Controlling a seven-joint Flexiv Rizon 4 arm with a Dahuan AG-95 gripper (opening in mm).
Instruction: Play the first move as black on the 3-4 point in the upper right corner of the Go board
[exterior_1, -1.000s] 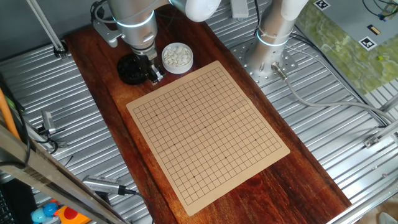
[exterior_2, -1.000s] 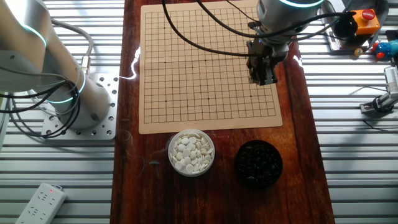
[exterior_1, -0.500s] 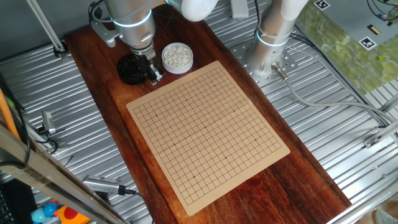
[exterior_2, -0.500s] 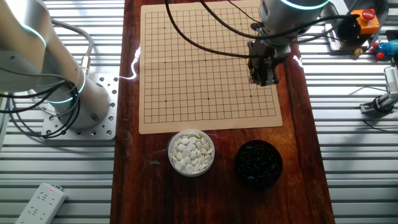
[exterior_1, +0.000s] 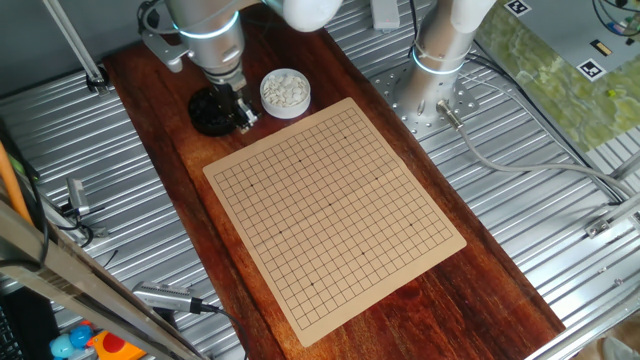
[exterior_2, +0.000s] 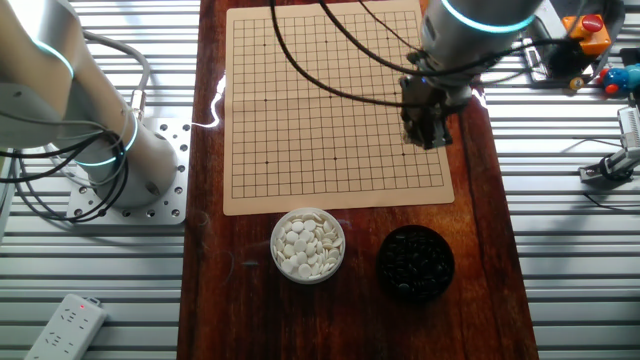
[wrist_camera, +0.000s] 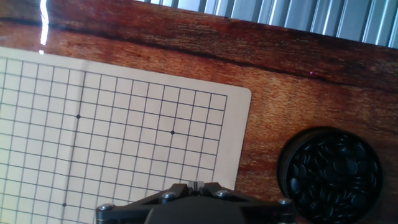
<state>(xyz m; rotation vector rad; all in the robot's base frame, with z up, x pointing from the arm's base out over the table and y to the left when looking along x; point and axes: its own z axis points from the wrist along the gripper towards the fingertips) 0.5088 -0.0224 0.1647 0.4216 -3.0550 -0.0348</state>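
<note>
The Go board (exterior_1: 330, 200) lies bare on the wooden table, with no stones on it; it also shows in the other fixed view (exterior_2: 335, 100) and the hand view (wrist_camera: 93, 143). A black bowl full of glossy black stones (exterior_2: 415, 262) stands off the board's corner, and shows in the hand view (wrist_camera: 329, 171) at lower right. My gripper (exterior_2: 425, 135) hovers over the board's edge near that corner, its fingers pressed together with nothing seen between them. In the one fixed view my gripper (exterior_1: 240, 118) partly hides the black bowl (exterior_1: 208, 112).
A bowl of white stones (exterior_2: 308, 245) stands beside the black bowl, and shows in the one fixed view (exterior_1: 285, 92). A second arm's base (exterior_1: 430, 95) is bolted beside the table. Ribbed metal surfaces surround the wooden top.
My gripper has moved a little across the board's edge toward the black bowl. Its fingers stay together. The board and bowls have not moved.
</note>
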